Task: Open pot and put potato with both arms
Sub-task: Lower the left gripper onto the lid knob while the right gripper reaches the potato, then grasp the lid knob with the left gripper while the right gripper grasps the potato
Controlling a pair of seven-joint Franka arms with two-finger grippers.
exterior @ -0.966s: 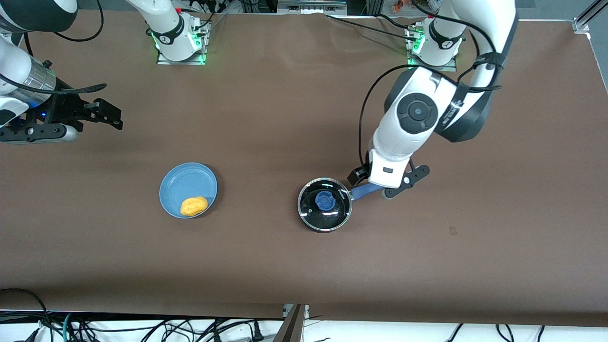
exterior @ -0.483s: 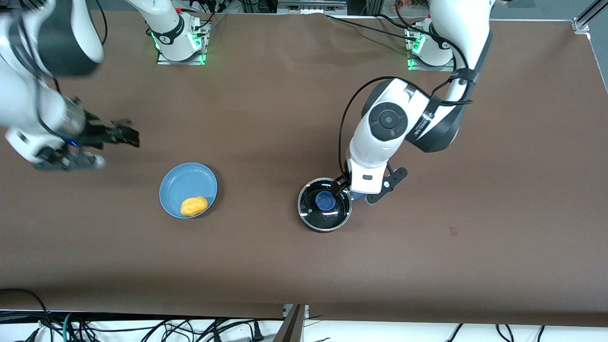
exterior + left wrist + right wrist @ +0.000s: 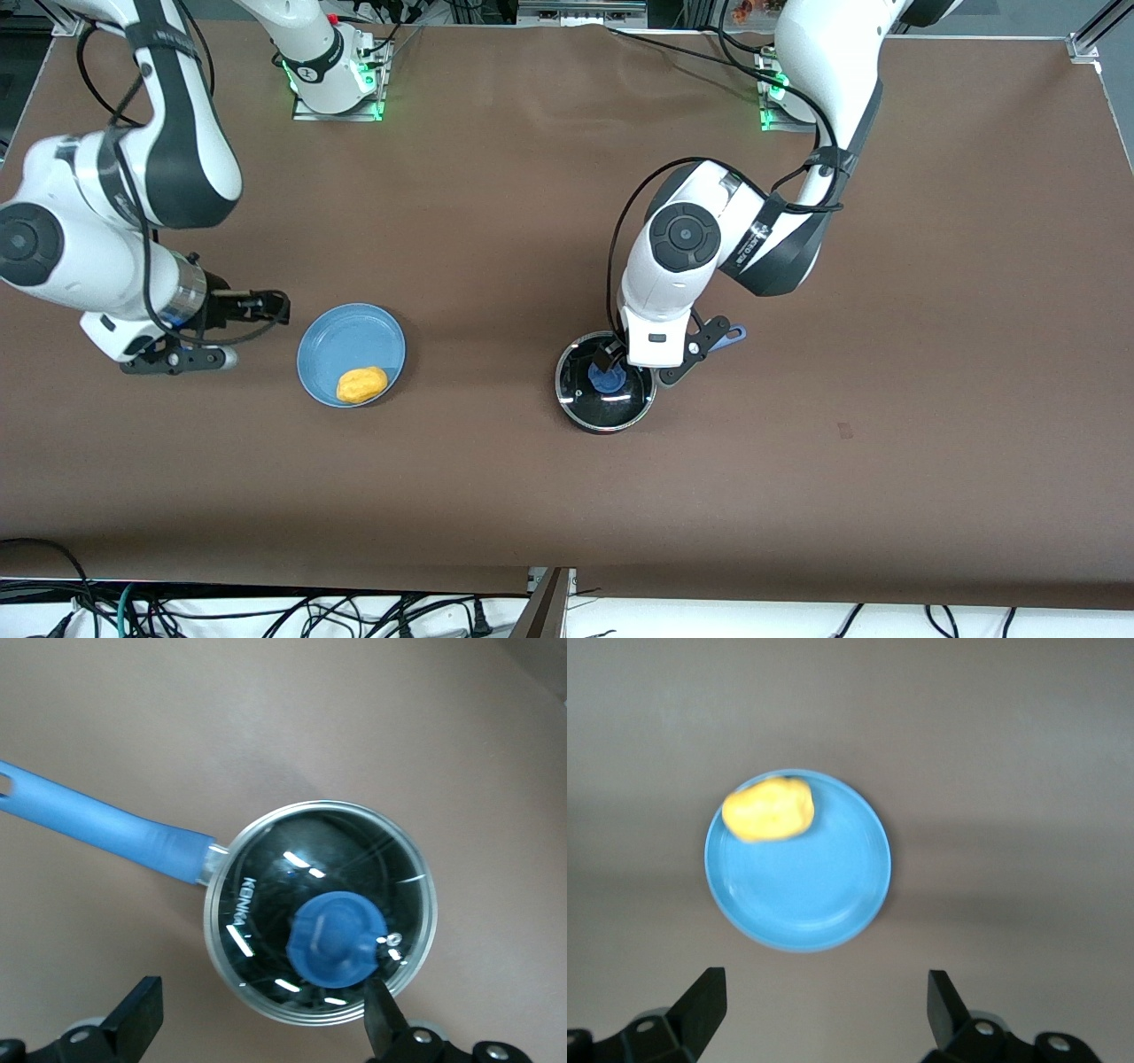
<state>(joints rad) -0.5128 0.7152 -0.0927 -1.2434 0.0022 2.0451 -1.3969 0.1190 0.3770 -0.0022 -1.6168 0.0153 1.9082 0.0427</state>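
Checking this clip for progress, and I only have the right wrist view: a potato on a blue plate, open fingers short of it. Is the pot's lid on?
Observer: Yes, the glass lid sits on the pot.
Operator: Is anything holding it?
Observer: No. The left gripper hangs open over the lid, with the blue knob close by one finger, ungripped.
Operator: Where is the pot from my plate?
Observer: Toward the left arm's end of the table from the plate, apart from it, its handle pointing the same way.
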